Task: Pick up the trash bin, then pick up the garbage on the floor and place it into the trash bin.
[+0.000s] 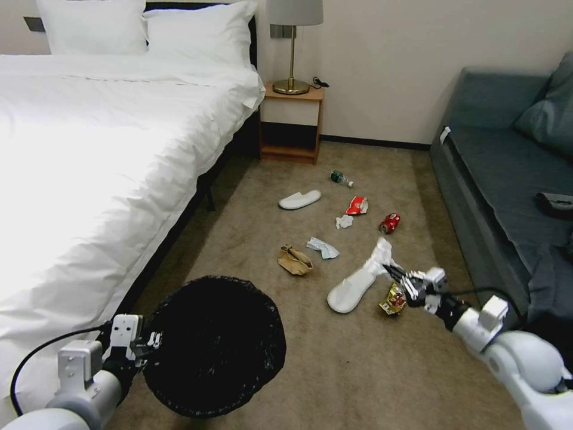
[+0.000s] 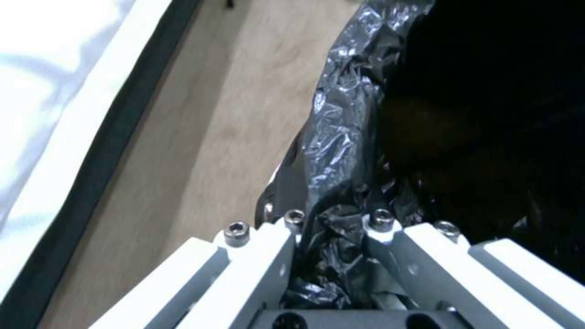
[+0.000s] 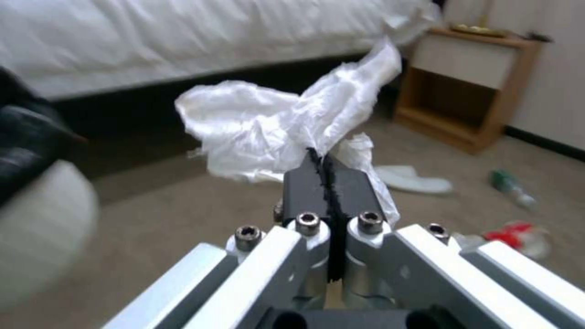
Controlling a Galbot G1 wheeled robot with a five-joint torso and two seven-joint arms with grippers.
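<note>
Carpet lies open between bed and sofa. Our left end effector clamps the trash bin rim near left; our right end effector pinches a white tissue above the litter.

The left pincer is biting the crinkled bag at the rim of the trash bin, and the bag is hiding its fingertips. Beyond that pincer, the bin's inside is showing as plain black, so nothing in it can be told. Ahead of the right pincer, a white tissue is covering part of the floor behind it. Far past it, a green bottle and a red wrapper are blurring out. The picture's edge is cutting off the sofa.
</note>
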